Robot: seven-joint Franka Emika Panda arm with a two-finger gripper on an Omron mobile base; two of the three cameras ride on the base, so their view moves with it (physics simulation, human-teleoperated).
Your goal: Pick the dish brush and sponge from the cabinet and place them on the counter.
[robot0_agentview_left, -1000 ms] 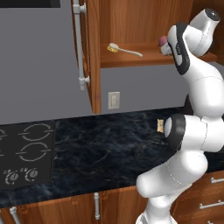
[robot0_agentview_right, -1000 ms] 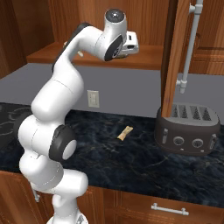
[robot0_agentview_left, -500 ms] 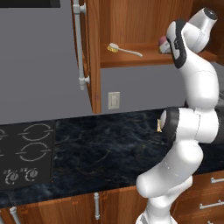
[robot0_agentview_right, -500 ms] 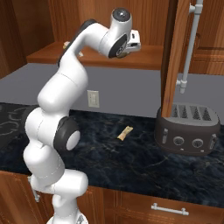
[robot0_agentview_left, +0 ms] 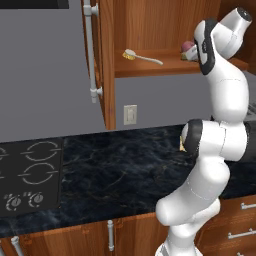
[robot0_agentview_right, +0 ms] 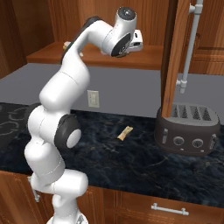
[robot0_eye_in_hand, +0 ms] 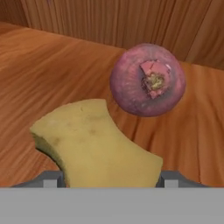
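The sponge (robot0_eye_in_hand: pixel 94 144), a yellow-tan block pinched in the middle, lies on the wooden shelf of the open cabinet (robot0_agentview_left: pixel 150 67). In the hand view it is very close, right in front of my gripper (robot0_eye_in_hand: pixel 111 178). The grey fingertips (robot0_eye_in_hand: pixel 51 178) stand wide apart at either side of it, so the gripper is open. My hand (robot0_agentview_right: pixel 137 40) reaches into the cabinet at shelf height. Further left on the same shelf rests the dish brush (robot0_agentview_left: pixel 142 56), white handle pointing right. The black veined counter (robot0_agentview_left: pixel 115 170) stretches below.
A purple-red ball (robot0_eye_in_hand: pixel 148 79) sits on the shelf just behind the sponge. A small tan piece (robot0_agentview_right: pixel 125 133) lies on the counter. A dark toaster (robot0_agentview_right: pixel 186 129) stands at the right, the stovetop (robot0_agentview_left: pixel 30 175) at the left. The cabinet door (robot0_agentview_left: pixel 102 60) hangs open.
My arm has straightened upward and pushed the hand deeper into the cabinet toward the ball and sponge. The brush has stayed put.
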